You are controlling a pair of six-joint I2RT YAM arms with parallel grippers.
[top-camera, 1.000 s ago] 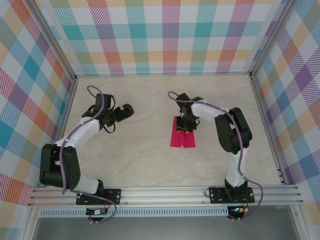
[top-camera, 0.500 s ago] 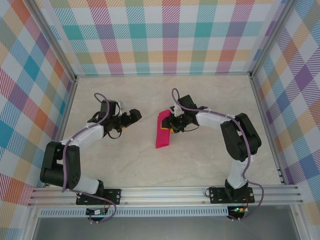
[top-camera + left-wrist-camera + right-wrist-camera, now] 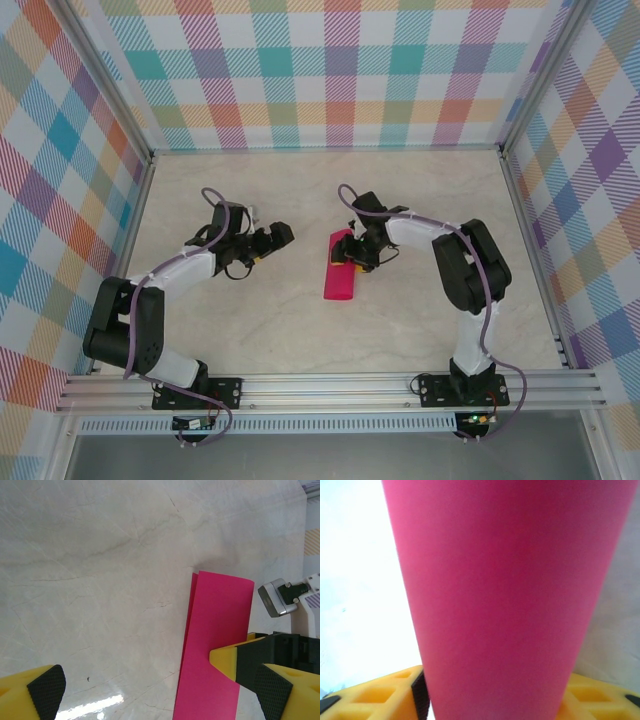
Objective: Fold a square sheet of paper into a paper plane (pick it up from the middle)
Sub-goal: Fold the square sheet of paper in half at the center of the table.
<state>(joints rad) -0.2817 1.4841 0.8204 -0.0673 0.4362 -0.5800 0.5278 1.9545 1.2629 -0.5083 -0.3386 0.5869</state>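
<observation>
The pink paper [image 3: 340, 270] is found near the middle of the table [image 3: 250, 320]. It is folded in half into a long thin strip. In the left wrist view two layers can be seen on one long side, and one edge sticks out a little past the other.

The middle of the strip is held by the right gripper [image 3: 352, 250]. Its yellow fingers [image 3: 375, 697] are squeezed on the paper, one on each side. It cannot be told if the near end of the strip rests on the table or is lifted a bit.

The left gripper [image 3: 280, 236] is pointed at the paper from the side, near it but not touching. Its fingers are spread wide apart and nothing is held in them. Its black pads [image 3: 46, 686] are seen far from each other in the left wrist view.

It looks like the first fold is made, but no pointed nose is made yet, so most of the plane is left to do. The step in hand seems to be getting the strip ready for the other gripper.

To do this well, the strip should be held tight by the right gripper so it is not dropped. The left fingers should be brought in slowly and closed on the free part of the strip, not on the other gripper. The two edges should be lined up before the fold is pressed flat. Thin paper bends and tears fast, so it should not be pulled hard
</observation>
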